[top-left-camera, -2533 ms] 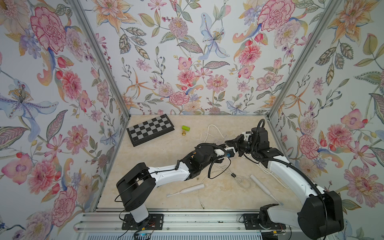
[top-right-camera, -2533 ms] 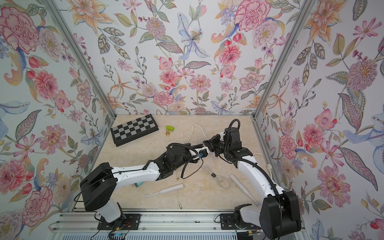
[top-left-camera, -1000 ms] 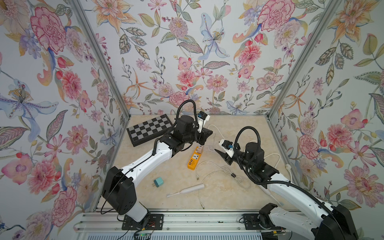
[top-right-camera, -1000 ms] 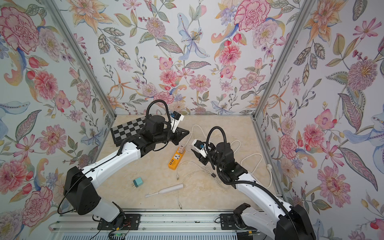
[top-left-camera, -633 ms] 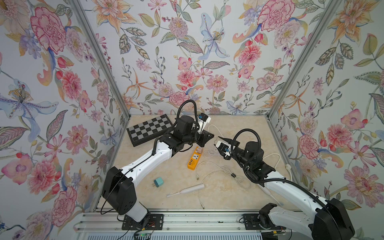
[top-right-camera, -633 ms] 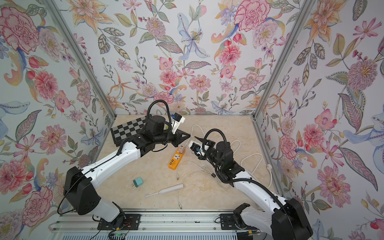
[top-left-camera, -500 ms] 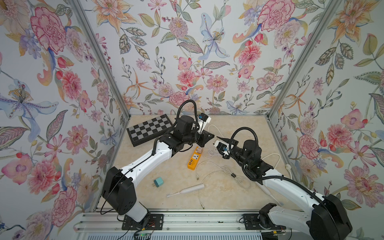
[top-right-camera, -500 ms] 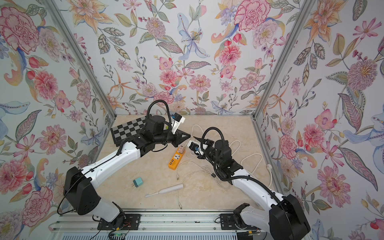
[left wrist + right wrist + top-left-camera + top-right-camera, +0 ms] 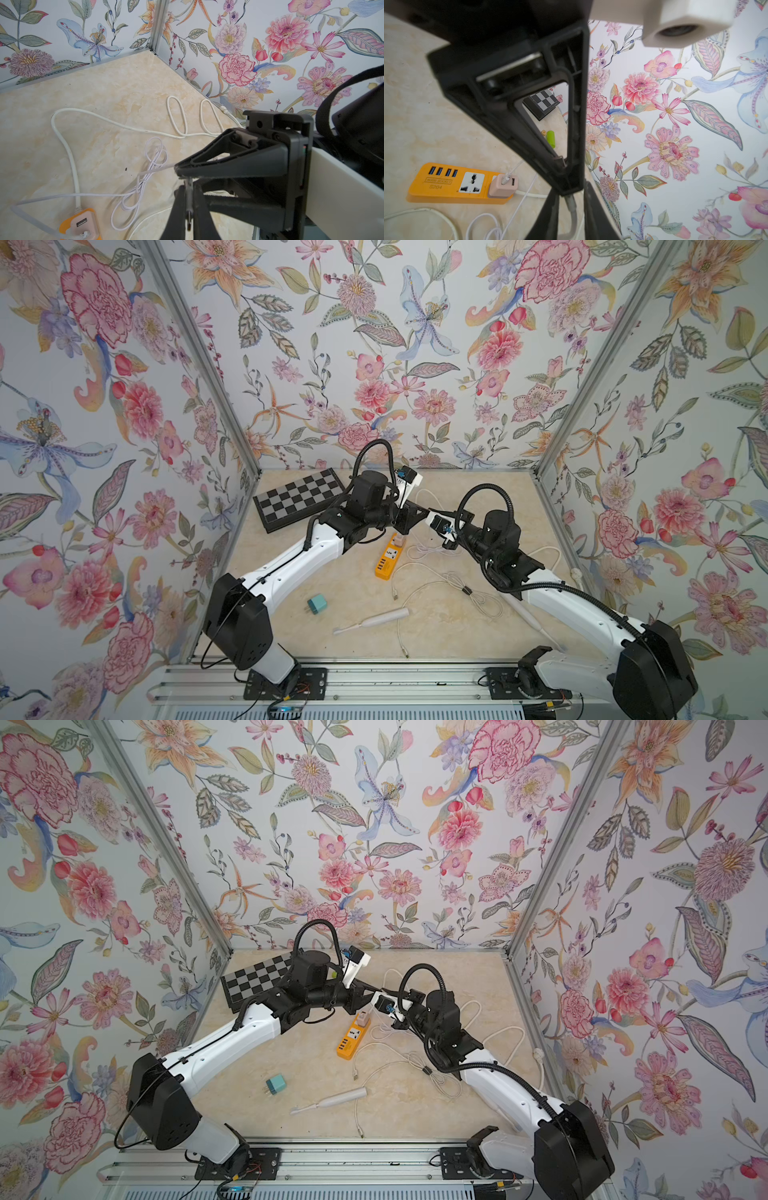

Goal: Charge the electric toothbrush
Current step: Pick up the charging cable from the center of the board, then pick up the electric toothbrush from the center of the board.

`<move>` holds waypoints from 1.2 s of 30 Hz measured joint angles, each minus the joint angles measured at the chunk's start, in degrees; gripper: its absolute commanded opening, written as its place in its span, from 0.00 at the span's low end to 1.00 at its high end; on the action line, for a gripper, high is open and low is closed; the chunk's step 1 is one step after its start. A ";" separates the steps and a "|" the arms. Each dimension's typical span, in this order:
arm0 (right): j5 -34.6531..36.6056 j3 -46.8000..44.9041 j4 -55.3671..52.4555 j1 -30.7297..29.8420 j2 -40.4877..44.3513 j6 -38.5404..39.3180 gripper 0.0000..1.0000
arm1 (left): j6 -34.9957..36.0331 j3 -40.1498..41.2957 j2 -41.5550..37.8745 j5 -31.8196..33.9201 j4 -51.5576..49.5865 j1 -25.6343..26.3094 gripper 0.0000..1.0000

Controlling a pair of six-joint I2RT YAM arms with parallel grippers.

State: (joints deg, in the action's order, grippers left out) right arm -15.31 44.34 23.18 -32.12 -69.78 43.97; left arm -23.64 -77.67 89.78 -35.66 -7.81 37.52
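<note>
The electric toothbrush (image 9: pixel 370 620) lies flat and untouched on the worktop (image 9: pixel 457 639), well away from both sets of fingers and nearer the arm bases than they are. The step in hand, I'd say, is passing the charging cable (image 9: pixel 154 168) from one arm to the other. The left gripper (image 9: pixel 176 170) has its fingers clenched on that thin white cable, and what looks like its plug end hangs just below their tips. The right gripper (image 9: pixel 572 192) reaches in from the right. Its fingers stand narrowly apart on either side of that end, not pinching it as far as I can see.

To do this well, the right fingers should close squarely on the plug body rather than the soft cord before the left lets go. Some slack should be kept too. Below the fingers, the cable's other end sits in the pink adapter (image 9: pixel 502 187) on the orange power strip (image 9: pixel 444 182).
</note>
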 measured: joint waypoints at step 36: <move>1.99 6.78 -16.15 4.94 -3.13 -34.73 0.00 | -44.48 33.86 -26.84 36.22 0.28 14.84 0.55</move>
State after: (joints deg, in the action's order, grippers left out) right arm -13.32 51.11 7.03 -27.18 -72.90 9.23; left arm -68.12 -43.81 62.94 0.56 -7.53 52.36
